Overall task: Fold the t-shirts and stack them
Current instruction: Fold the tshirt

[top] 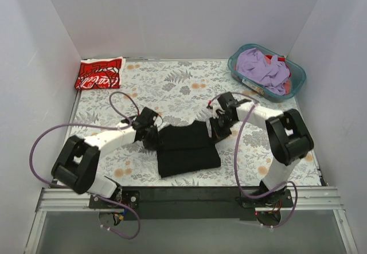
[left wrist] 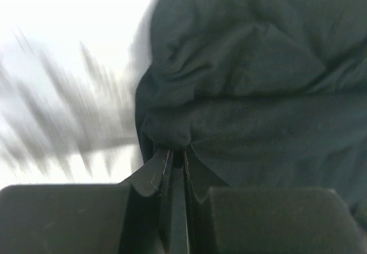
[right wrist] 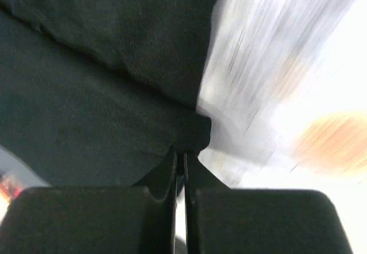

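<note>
Folding the black t-shirt (top: 188, 149) appears to be the step in hand. It lies partly doubled at the middle of the floral table (top: 172, 88). Your left gripper (top: 153, 138) is clenched on its left edge, and your right gripper (top: 217, 129) is clenched on its right edge. The red t-shirt (top: 99, 74) sits folded at the far left corner. Next, carry both edges over evenly, lay the fold square, then release.
</note>
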`<state>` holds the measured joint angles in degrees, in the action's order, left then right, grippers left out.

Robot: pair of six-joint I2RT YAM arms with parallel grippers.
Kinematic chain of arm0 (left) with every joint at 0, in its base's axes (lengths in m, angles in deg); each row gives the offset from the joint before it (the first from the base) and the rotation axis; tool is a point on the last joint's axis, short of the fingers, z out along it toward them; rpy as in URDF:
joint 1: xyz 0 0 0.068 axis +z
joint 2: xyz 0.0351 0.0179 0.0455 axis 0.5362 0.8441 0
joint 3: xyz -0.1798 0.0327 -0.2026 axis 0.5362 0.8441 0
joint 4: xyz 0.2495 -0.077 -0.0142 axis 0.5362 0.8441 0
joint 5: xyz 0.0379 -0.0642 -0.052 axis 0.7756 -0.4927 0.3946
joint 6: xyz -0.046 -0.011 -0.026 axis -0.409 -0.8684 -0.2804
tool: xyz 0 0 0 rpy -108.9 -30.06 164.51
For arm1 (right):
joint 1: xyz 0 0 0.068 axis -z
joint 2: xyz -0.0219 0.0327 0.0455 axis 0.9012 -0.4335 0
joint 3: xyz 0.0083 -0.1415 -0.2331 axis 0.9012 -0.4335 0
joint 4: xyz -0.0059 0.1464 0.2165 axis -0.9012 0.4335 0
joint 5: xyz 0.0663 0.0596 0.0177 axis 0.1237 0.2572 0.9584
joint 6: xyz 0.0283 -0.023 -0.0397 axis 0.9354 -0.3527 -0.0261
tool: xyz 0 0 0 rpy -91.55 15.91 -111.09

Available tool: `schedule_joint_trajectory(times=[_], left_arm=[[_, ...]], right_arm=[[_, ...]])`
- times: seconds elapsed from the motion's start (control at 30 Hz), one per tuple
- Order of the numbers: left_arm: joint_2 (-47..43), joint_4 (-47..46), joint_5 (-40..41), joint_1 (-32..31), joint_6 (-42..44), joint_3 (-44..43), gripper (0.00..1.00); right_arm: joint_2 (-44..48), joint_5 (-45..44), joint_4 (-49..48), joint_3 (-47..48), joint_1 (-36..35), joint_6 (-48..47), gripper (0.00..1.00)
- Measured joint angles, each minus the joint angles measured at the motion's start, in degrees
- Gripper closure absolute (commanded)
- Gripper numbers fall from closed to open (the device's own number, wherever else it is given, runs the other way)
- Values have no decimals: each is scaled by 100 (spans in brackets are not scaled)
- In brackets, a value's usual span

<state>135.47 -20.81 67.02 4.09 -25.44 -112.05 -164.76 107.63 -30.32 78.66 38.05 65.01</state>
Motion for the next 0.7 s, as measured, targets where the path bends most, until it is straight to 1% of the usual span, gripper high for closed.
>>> schedule_joint_trajectory(times=[0.07, 0.13, 0.23, 0.33, 0.4, 0.5, 0.6, 0.7], left_arm=[[-608, 428, -155, -431, -201, 424, 100], [-1255, 907, -256, -634, -400, 638, 100], [-2081, 1429, -282, -656, -538, 487, 100], [-2505, 1733, -280, -649, -566, 76, 100], [-2542, 1805, -269, -634, -564, -170, 100], [-2326, 1836, -133, -560, -522, -337, 100], [-1917, 1722, -81, -310, -428, -334, 100], [-1510, 1351, -164, 37, -326, -243, 100]], right_arm=[[640, 44, 188, -745, -140, 48, 99], [1320, 168, 461, -1342, -262, 142, 99], [2002, 289, 688, -1508, -365, 221, 99], [2409, 293, 833, -1346, -343, 236, 99], [2439, 280, 946, -1115, -330, 223, 99], [2243, 286, 1058, -774, -275, 184, 99], [1799, 334, 1086, -459, -175, 149, 99], [1193, 350, 1029, -175, -122, 109, 99]])
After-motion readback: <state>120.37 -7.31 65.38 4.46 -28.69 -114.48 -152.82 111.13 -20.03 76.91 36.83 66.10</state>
